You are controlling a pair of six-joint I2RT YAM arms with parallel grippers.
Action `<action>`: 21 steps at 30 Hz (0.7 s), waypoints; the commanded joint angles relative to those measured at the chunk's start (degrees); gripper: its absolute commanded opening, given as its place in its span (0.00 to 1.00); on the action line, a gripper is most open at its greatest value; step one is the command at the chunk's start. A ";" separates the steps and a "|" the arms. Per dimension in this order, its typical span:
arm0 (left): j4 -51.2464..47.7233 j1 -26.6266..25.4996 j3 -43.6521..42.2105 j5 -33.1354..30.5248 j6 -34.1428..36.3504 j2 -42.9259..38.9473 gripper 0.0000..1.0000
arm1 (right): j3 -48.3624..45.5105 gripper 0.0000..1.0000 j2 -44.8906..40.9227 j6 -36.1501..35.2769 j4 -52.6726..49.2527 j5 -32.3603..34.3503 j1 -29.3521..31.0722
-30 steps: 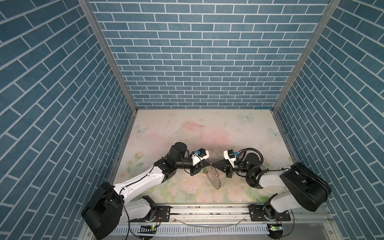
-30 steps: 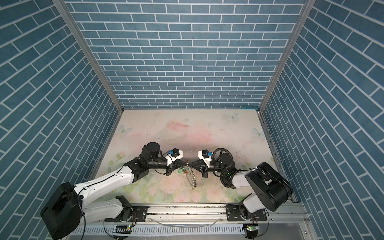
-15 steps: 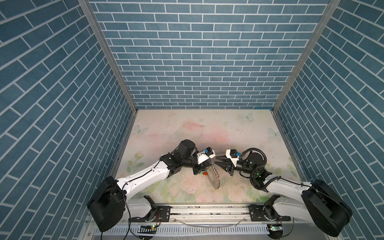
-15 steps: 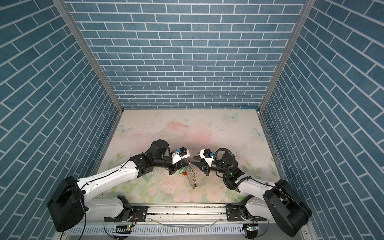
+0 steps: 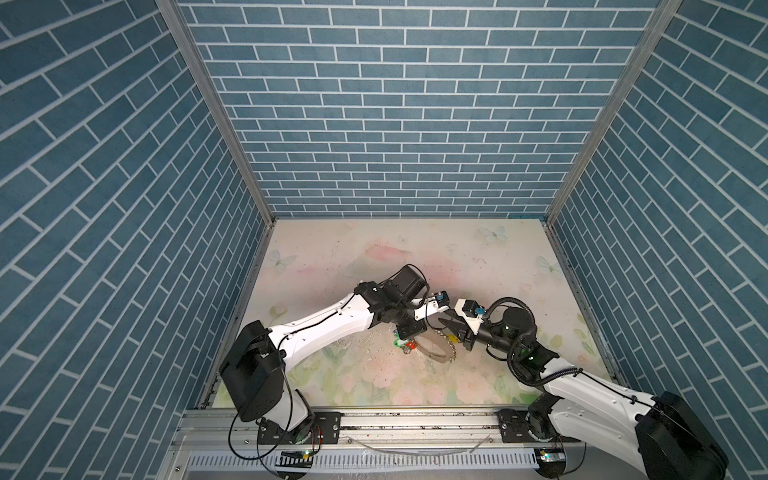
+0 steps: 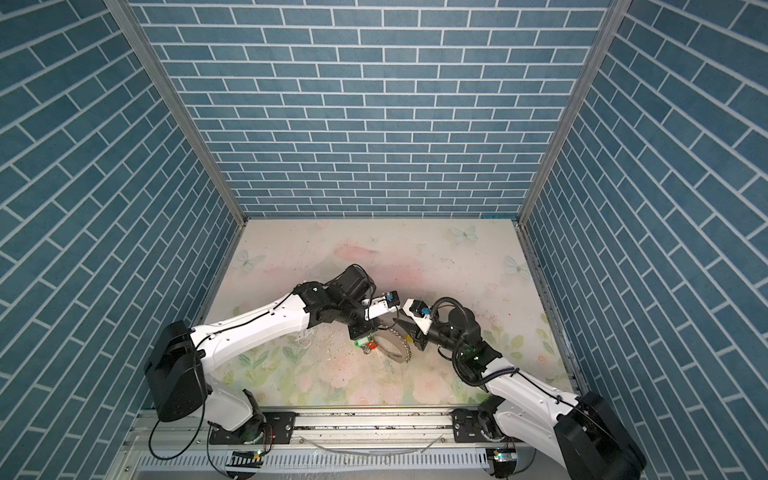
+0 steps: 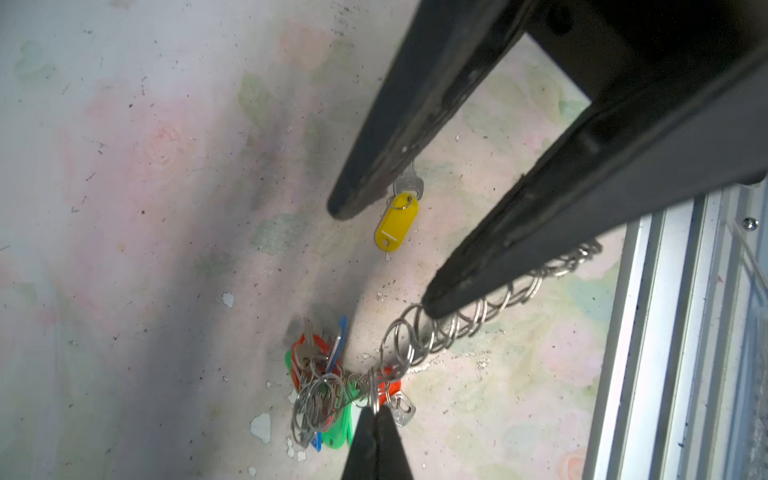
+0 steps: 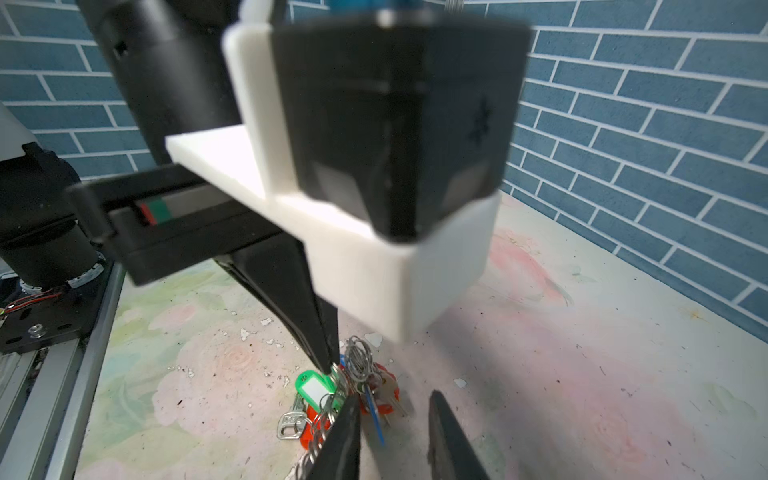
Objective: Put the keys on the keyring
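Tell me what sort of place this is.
Probably a robot test cell: printed blue-brick panels wall it in, a flowered mat covers the bench, and the left arm and right arm stand on an aluminium rail.

White arm shells [image 5: 324,328], black joints [image 5: 249,374], looping black cables [image 5: 552,375]

arms: two, left arm [image 5: 324,328] and right arm [image 5: 582,386]
pincers: two, left pincer [image 7: 376,415] and right pincer [image 7: 384,259]
keyring [image 5: 438,358]: one
yellow key [image 7: 397,226]: one
wire rings [image 7: 453,324]: many, too tangled to count
other tagged keys [image 7: 316,365]: one red, green and blue bunch, number unclear
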 commanded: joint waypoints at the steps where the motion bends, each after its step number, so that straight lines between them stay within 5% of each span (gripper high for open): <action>1: -11.78 -0.54 4.55 -2.16 2.24 0.97 0.00 | -2.29 0.28 -0.35 -1.81 0.36 -2.43 -0.14; 21: -5.88 -1.95 0.16 1.97 5.86 -7.00 0.00 | -0.64 0.22 6.33 3.96 6.72 -14.86 -0.71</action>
